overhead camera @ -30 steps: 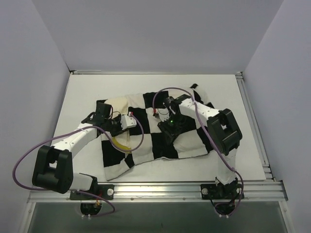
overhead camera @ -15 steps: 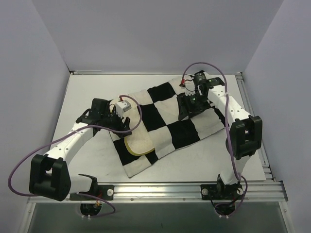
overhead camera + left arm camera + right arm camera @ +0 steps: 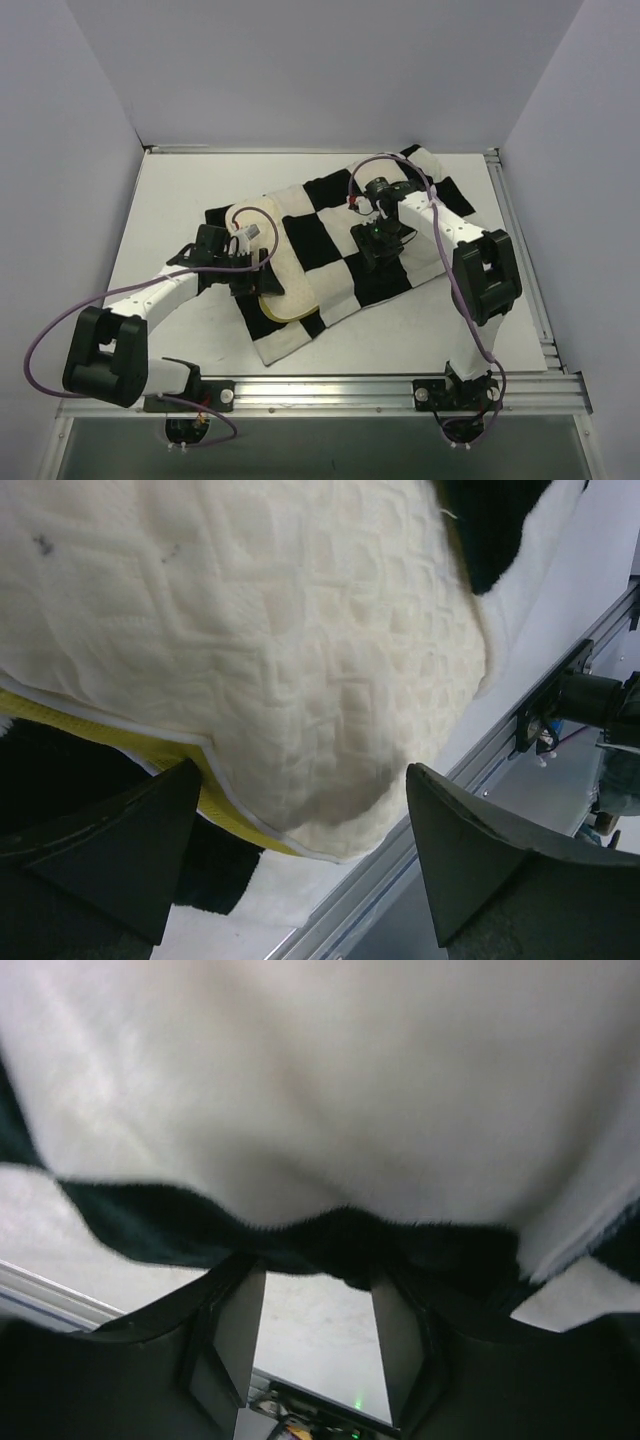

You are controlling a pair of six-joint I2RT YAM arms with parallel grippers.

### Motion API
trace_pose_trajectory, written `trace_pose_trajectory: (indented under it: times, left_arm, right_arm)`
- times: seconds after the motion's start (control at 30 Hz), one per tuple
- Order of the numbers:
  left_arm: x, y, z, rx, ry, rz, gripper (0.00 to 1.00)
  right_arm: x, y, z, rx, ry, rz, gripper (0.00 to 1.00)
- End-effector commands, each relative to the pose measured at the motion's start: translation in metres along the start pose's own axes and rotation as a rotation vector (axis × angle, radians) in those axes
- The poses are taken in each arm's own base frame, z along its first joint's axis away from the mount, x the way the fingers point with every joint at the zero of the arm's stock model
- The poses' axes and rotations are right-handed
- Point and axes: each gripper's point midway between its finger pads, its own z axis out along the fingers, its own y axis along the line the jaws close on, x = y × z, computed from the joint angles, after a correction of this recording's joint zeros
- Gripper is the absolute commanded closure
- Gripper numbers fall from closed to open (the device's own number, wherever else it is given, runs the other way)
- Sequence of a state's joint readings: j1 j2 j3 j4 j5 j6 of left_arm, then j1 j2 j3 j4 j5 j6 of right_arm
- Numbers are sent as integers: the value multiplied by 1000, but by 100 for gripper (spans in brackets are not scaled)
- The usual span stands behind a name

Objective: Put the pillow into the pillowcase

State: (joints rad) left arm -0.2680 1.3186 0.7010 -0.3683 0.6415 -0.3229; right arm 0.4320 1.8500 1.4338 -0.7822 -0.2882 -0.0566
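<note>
The pillowcase (image 3: 330, 265) lies diagonally on the table (image 3: 170, 200), from near the middle of the near edge toward the far right corner. The pillow (image 3: 280, 275) is partly inside it, a cream quilted corner with a yellow edge protruding at the case's left end. The left gripper (image 3: 302, 775) brackets this corner with fingers spread wide, gripping nothing; the right gripper (image 3: 317, 1290) is at the case's right half, its fingertips apart at the fabric edge, not holding it yet.

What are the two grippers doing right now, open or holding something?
Left gripper: open, either side of the pillow corner, not gripping.
Right gripper: at the pillowcase; open, not gripping yet.
</note>
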Motion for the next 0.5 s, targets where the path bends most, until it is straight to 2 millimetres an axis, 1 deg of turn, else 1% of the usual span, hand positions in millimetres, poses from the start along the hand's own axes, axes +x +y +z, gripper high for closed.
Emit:
trace_pose_trajectory:
  times: [0.0, 0.03, 0.07, 0.1, 0.13, 0.17, 0.2, 0.23, 0.27, 0.3, 0.33, 0.37, 0.4, 0.43, 0.47]
  left_arm:
    - [-15, -4, 16, 39, -67, -64, 9]
    - [-22, -7, 26, 61, -88, -65, 12]
    - [-26, -7, 32, 75, -108, -64, 14]
    - [-29, -10, 37, 106, -121, -61, 19]
    - [-38, -9, 46, 128, -145, -57, 30]
    - [-43, -13, 51, 152, -150, -89, 40]
    - [-48, -22, 52, 203, -143, -94, 51]
    - [-54, -23, 58, 216, -151, -107, 73]
    - [-61, -28, 58, 239, -163, -144, 88]
    - [-74, -34, 57, 255, -198, -152, 97]
    - [-90, -41, 55, 279, -246, -181, 100]
    - [-102, -46, 52, 293, -276, -191, 100]
    - [-114, -51, 49, 312, -305, -198, 100]
    - [-136, -63, 41, 353, -358, -199, 100]
    - [-146, -67, 36, 368, -385, -200, 100]
  right_arm:
    - [-5, -15, 13, 67, 8, 5, 56]
    - [-7, -6, 15, 26, 2, -11, 62]
    - [-10, 1, 16, -3, 0, -25, 77]
    - [-10, 7, 17, -26, 3, -41, 84]
    - [-10, 14, 17, -47, 8, -63, 91]
    - [-10, 29, 18, -93, 12, -107, 100]
    - [-13, 37, 15, -116, 0, -124, 100]
    - [-15, 49, 11, -160, -10, -139, 100]
    - [-15, 73, 0, -252, -20, -166, 100]
    - [-22, 91, -13, -322, -53, -192, 100]
    - [-25, 109, -29, -394, -90, -224, 100]
    - [-22, 127, -42, -468, -102, -270, 100]
    - [-18, 162, -61, -622, -119, -330, 100]
    - [-13, 176, -72, -671, -127, -364, 100]
    - [-11, 186, -76, -703, -126, -382, 100]
